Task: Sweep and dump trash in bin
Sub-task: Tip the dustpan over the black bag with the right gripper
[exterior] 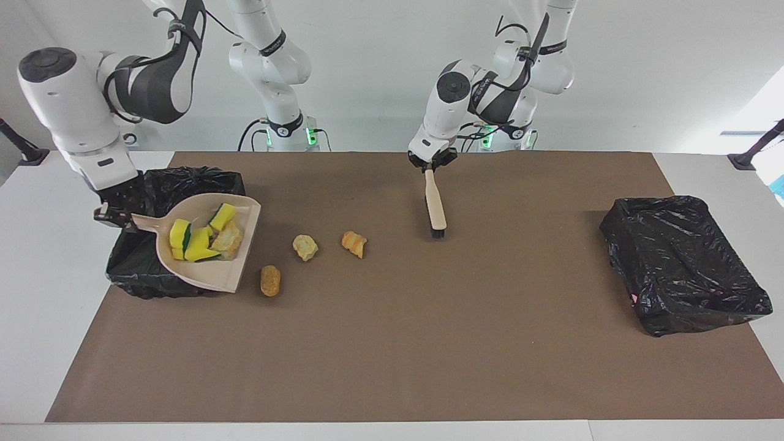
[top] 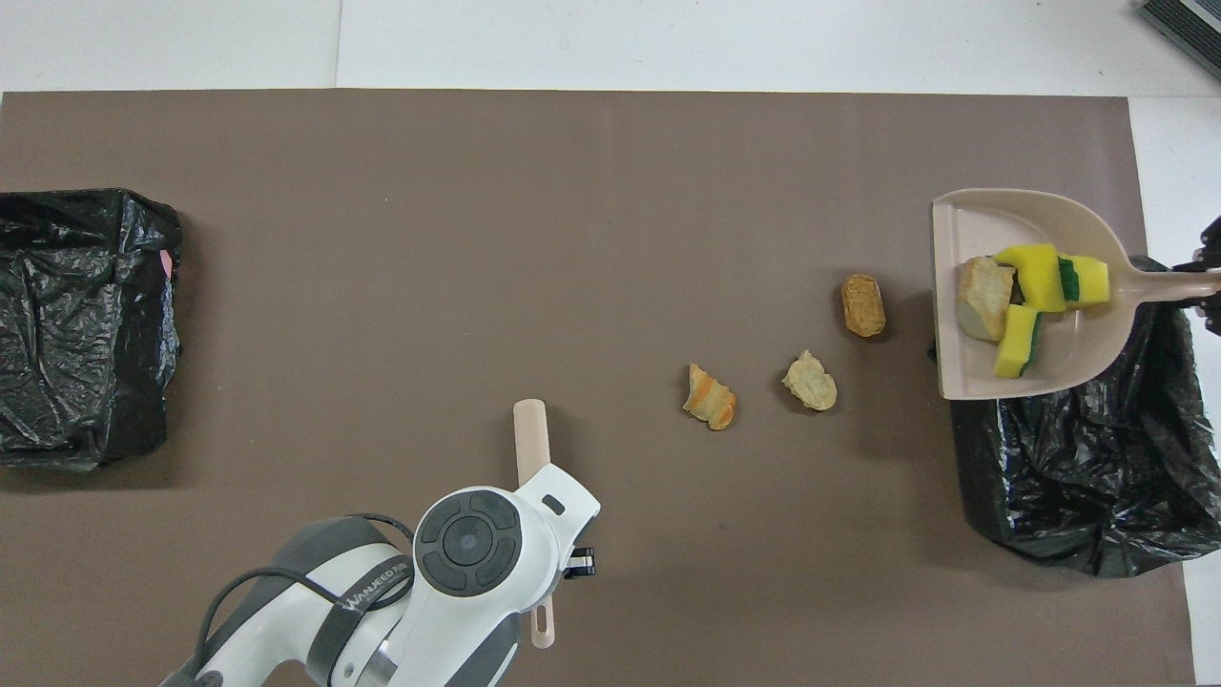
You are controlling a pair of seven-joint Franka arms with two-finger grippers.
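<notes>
**Dustpan loaded over bin, three scraps loose**

Tabletop, brown mat. Two black-lined bins: one at the right arm's end, a second bin at the left arm's end, about midway between the robots' edge and the opposite edge.

Dustpan held over the first bin by the right pincer, clamped on its handle. Pan carries part of the trash: yellow-green sponges and a tan lump.

Brush mid-tabletop, close to the robots' edge; left pincer grips its handle, bristles down at the mat.

Loose trash on the mat beside the pan: brown lump, pale lump, orange lump.

Handling, judged: scraps look light and soft, sponge squashy, lumps apt to roll. Best pushed by brush, not pinched. Pan stiff; handle is the grip point.

Views: facing view shows pan height over the bin and the right pincer's hold; overhead cuts that pincer at the frame edge. Overhead shows the pan's load layout; the left arm hides most of the brush.
</notes>
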